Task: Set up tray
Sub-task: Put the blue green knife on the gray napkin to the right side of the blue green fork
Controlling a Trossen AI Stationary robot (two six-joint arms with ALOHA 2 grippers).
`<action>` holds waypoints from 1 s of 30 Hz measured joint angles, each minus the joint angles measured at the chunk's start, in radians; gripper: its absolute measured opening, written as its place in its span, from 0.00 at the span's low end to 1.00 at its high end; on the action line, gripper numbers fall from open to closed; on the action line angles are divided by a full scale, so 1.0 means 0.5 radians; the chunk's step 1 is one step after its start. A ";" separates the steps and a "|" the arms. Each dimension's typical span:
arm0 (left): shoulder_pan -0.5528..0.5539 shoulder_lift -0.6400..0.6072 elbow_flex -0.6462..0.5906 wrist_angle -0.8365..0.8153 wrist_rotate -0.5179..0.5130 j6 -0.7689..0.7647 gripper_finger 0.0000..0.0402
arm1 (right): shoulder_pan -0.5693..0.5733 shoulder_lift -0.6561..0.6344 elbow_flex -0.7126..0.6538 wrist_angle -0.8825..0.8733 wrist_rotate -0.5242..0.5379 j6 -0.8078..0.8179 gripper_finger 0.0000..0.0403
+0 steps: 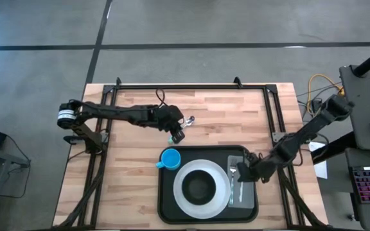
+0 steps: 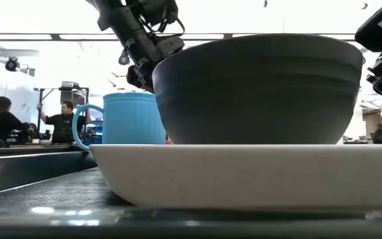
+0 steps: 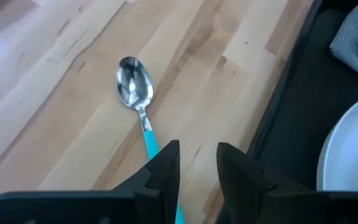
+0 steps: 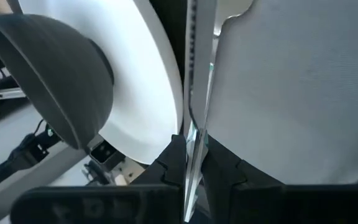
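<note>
Tray: the one black tray (image 1: 164, 192) lies at the 6 o'clock edge of the wooden tabletop (image 1: 127, 179), a little toward 3 o'clock; its raised rim runs just beside the tabletop's near edge.
On the tray: one white plate (image 1: 184, 196) with one dark bowl (image 1: 200, 187) in its middle, one blue mug (image 1: 169, 159) at the tray's 10 o'clock corner, one grey napkin (image 1: 240, 192) along the 3 o'clock side.
Cutlery: three pieces, a fork (image 4: 199, 93) lying on the napkin's plate-side edge, a knife beside it, and a spoon (image 3: 135, 93) with a blue handle on bare wood.
Right gripper (image 1: 244, 172): at the tray's 3 o'clock rim, above the napkin; its fingers (image 4: 219, 163) are pressed together on the knife.
Left gripper (image 1: 177, 133): over the tabletop at 12 o'clock from the mug, just outside the tray's rim; its fingers (image 3: 166, 167) stand slightly apart with nothing between them, above the spoon's handle.
Open room: bare wood stretches wide at 9 o'clock of the tray and along the 12 o'clock half; at 3 o'clock only a narrow strip remains.
Beyond the tabletop: people (image 2: 63, 119) show in the room.
</note>
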 joint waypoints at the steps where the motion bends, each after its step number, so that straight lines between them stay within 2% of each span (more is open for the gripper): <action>1: 0.007 0.000 0.001 0.004 -0.001 0.000 0.22 | 0.000 0.032 -0.005 0.043 -0.005 -0.001 0.06; 9: 0.028 0.000 0.001 0.006 -0.001 0.000 0.22 | -0.001 0.333 -0.027 0.333 -0.082 -0.005 0.06; 15: 0.028 0.000 0.001 0.005 0.000 0.000 0.22 | -0.001 0.492 -0.028 0.341 -0.082 -0.005 0.07; 21: 0.028 0.000 0.001 0.004 0.000 0.000 0.22 | -0.002 0.536 -0.026 0.358 -0.063 -0.004 0.17; 30: 0.028 0.001 0.001 0.004 0.000 -0.001 0.22 | -0.001 0.419 -0.026 0.329 -0.004 -0.058 0.31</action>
